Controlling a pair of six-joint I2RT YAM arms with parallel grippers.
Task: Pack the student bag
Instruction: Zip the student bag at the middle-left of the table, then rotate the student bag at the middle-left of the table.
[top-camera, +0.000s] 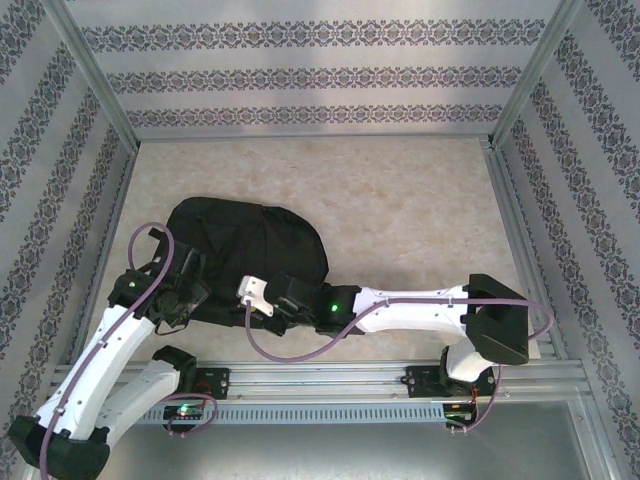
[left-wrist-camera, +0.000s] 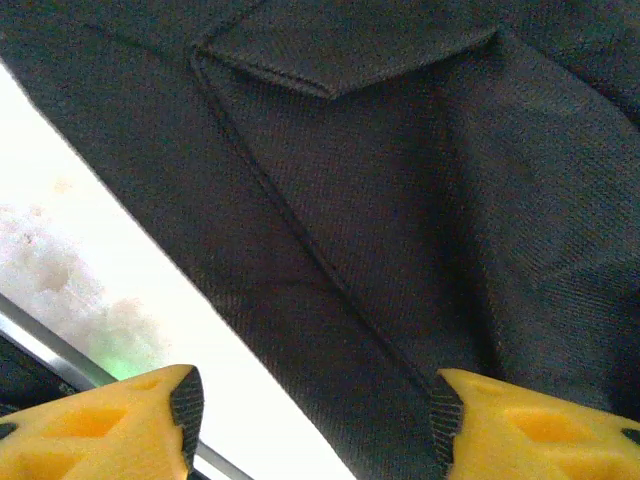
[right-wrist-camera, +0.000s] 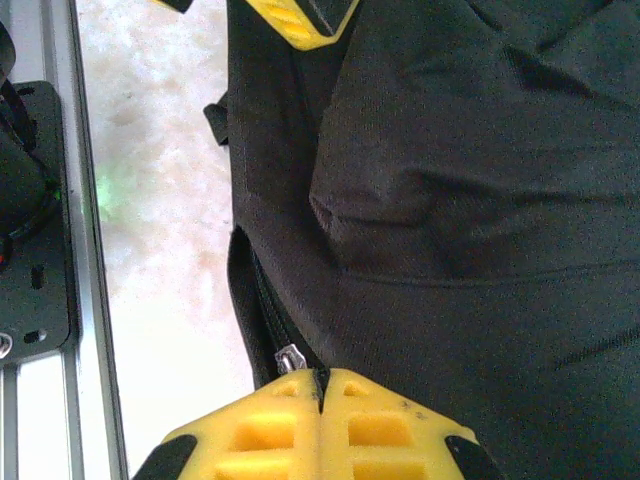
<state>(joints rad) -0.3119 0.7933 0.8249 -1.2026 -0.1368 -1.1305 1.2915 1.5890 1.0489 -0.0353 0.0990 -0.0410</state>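
Seen from above, two white robot arms are bolted to a metal rail (top-camera: 320, 382) on the near side of the student bag (top-camera: 250, 240). The left arm (top-camera: 105, 350) reaches to the bag's near left corner. The right arm (top-camera: 420, 308) stretches sideways along the bag's near edge, and its wrist ends about the middle of that edge.

The left jaws are released. In the left wrist view their two yellow fingertips (left-wrist-camera: 120, 425) stand wide apart and grip nothing. One sits over the pale strip beside the bag's edge, the other over the bag's black woven fabric. A stitched seam runs down the fabric between them. Whether either fingertip touches the cloth cannot be told.

The right jaws are clenched. In the right wrist view their yellow fingertips (right-wrist-camera: 380, 425) press flat together with no gap, right at the bag's zip line. A small silver zip pull (right-wrist-camera: 290, 357) sits against their tip; whether it is pinched between them cannot be told.

The bag itself is large, black and soft. It lies flat on the pale speckled surface (top-camera: 400, 200), its rounded end pointing away from the arms. Beyond the bag, the surface runs to patterned walls (top-camera: 320, 75) framed with metal bars.
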